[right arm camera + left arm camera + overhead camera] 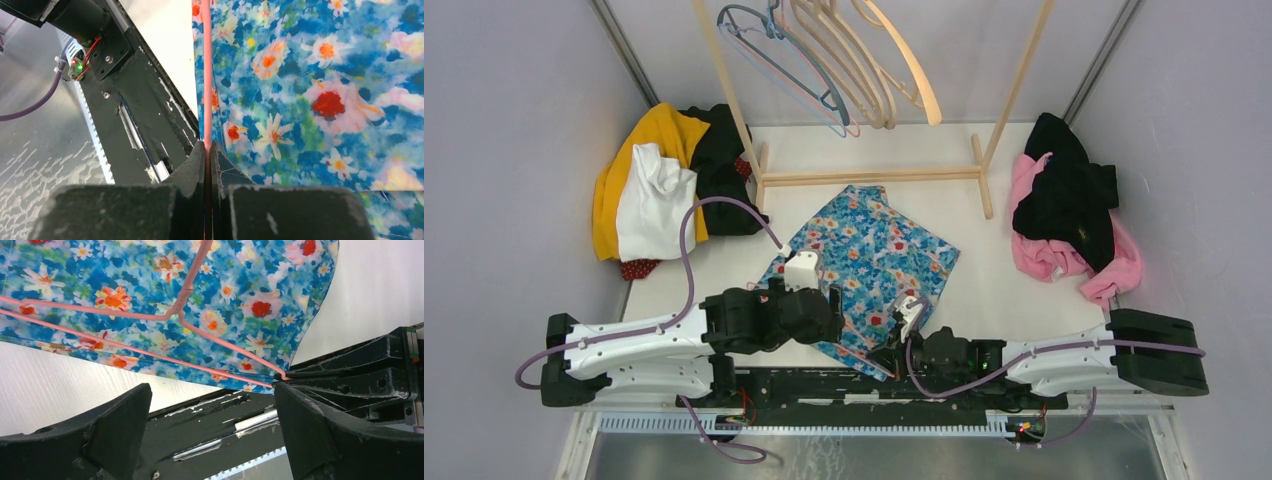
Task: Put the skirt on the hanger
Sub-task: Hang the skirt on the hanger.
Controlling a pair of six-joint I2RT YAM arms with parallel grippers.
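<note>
White table point(1004, 290), grey walls all round, and the skirt point(874, 250) lay spread flat mid-table, its near hem close to the black rail point(210, 425) at the edge. A pink hanger point(150, 316) lay across the top of the cloth. It was on the skirt, not in it.

The right jaws were shut tight on one end of the hanger's thin wire. The left jaws stood wide open over the near hem, holding nothing.

The risk I saw was that pinch. Wire so thin could twist or slide out once the hanger lifted, and the whole frame would swing. The left jaws, coming down, could catch wire together with cloth, or take both layers and leave no opening for the hanger to enter. A drag toward the rail could pull the hem over the table edge.

Around it, a wooden rack point(874, 176) stood behind the skirt with spare hangers point(864, 70) on it. A yellow, white and black pile point(659, 185) sat far left and a pink and black heap point(1069, 215) far right, both well apart from the skirt.
</note>
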